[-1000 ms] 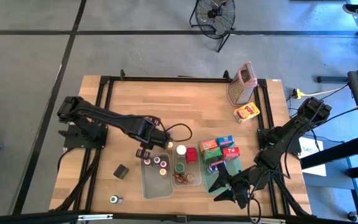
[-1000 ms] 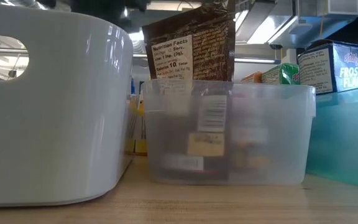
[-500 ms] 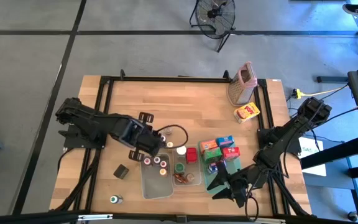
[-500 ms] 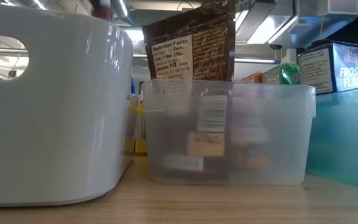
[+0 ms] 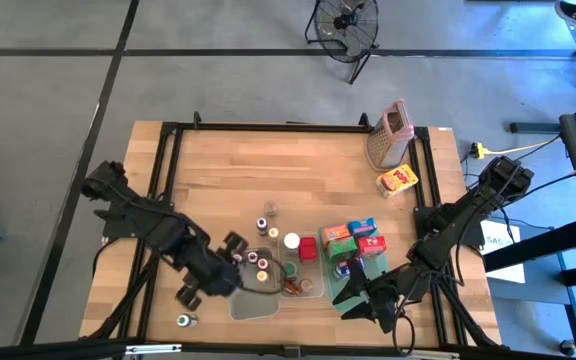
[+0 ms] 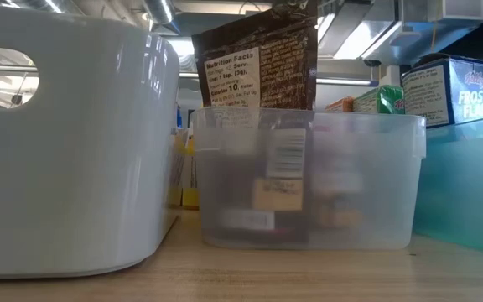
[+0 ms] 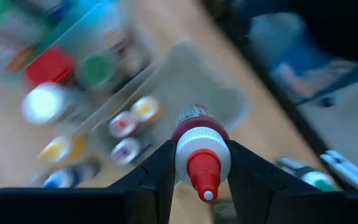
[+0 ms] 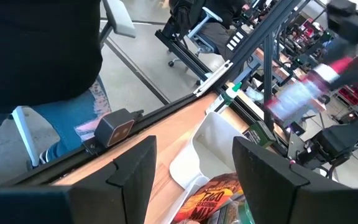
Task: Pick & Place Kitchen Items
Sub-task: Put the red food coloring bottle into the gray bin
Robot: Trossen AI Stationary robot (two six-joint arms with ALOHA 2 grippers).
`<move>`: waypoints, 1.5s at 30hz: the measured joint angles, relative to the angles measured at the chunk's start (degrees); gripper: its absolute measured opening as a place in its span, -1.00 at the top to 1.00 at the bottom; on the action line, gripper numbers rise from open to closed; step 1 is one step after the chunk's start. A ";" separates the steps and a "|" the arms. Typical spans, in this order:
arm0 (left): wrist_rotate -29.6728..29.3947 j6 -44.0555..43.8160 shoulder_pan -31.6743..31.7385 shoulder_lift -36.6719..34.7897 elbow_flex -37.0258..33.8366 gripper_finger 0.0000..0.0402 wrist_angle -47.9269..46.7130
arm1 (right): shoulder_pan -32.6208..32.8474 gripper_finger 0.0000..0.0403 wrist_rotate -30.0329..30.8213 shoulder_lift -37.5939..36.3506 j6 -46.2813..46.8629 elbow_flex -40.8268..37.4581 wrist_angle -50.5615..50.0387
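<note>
Wooden table [image 5: 218, 170] — left gripper [image 7: 202, 186] pinches a red-capped bottle [image 7: 202, 149] at the tub's [image 5: 251, 300] nine o'clock; light, slick — best held mid-body. Right gripper [image 8: 194, 168] gapes empty.

From where I sit, the high view is evenly lit and sharp, the table [image 5: 298, 170] casting only soft, short shadows on the grey floor. The low view glares at the upper middle of the frame, where ceiling strip lights [image 6: 355, 33] burn bright behind the brown pouch [image 6: 257, 59]; the white tub [image 6: 65, 143] at left is smooth and softly shaded. My left wrist view is heavily smeared: only the red-capped bottle [image 7: 202, 155] at lower centre reads crisp, all behind it is blur. In the right wrist view a smeared streak [image 8: 309, 84] shows at upper right.
</note>
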 joint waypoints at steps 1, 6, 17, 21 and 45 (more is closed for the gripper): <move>1.47 0.83 -0.32 -0.02 -0.91 0.42 1.36 | 0.00 -0.06 -0.02 0.00 0.01 0.00 0.03; -0.13 1.69 0.13 0.00 -6.37 0.42 3.42 | -0.02 -0.06 -0.15 0.00 -0.01 0.00 0.05; -0.22 -0.59 4.01 -0.31 -17.82 0.42 11.54 | -0.07 -0.06 -0.13 0.00 -0.01 0.00 0.95; -1.89 -0.45 5.08 -0.31 -21.26 0.42 13.88 | -0.07 -0.06 -0.13 0.00 -0.01 0.00 0.95; 1.69 2.70 9.46 0.71 -28.81 0.37 24.29 | -1.44 -0.06 -0.13 0.00 0.09 0.00 0.95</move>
